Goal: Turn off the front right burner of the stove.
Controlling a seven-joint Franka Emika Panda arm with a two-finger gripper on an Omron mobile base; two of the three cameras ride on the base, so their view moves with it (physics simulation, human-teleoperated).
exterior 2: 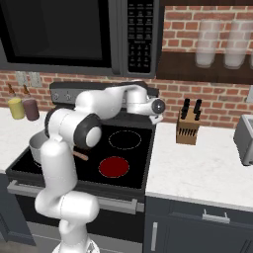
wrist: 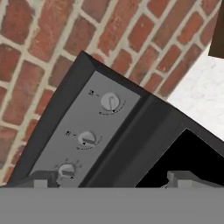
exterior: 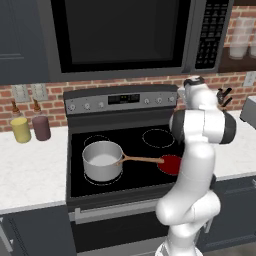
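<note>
Pincer [wrist: 109,178] open near stove [exterior: 120,131] knobs [wrist: 110,101] — front right burner [exterior 2: 114,167] red.

front right burner [exterior: 170,164] half hidden behind arm

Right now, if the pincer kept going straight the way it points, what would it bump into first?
Probably the stove's steel back panel, near its small knobs. The pincer looks aimed there, though depth is hard to judge.

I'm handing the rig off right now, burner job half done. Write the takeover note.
Hand: open, holding nothing, up at the right end of the stove back panel, fingertips just short of its knobs.
Front right burner: glowing solid red, so on.
Saucepan sits front left, handle reaching toward the red zone.
Done: approach to the knobs.
Left: grip the right knob, turn it off.
</note>
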